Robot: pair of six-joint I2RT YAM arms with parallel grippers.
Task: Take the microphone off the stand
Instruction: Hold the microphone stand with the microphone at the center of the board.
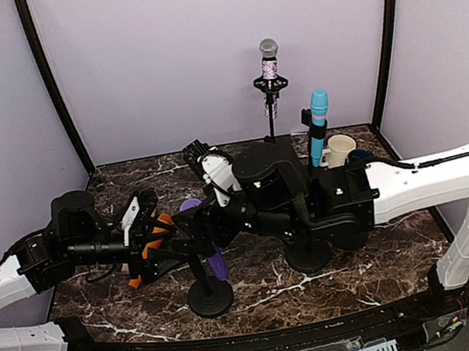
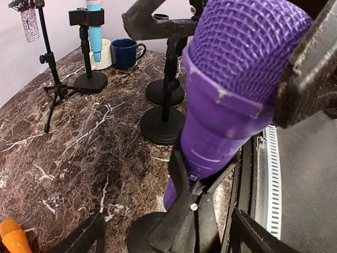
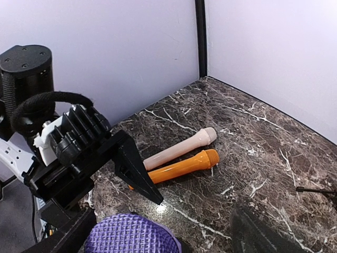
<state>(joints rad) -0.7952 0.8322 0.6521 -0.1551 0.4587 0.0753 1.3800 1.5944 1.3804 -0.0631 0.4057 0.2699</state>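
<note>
At the left, an orange microphone (image 3: 179, 166) and a beige microphone (image 3: 176, 149) lie side by side on the tabletop (image 3: 263, 142). Just right of them our left hand (image 2: 166, 219) is spread wide, its fingers on either side of the stand (image 1: 209, 296) clip with gaps on both sides, gripping nothing. The purple microphone (image 2: 231, 79) sits tilted in that clip, front and centre. Our right hand (image 3: 158, 226) straddles its mesh head, also wide open and not closed on it; we cannot tell whether one finger brushes it. Farther right, a blue microphone (image 1: 319, 123) stands beside a cream mug (image 1: 339, 149).
</note>
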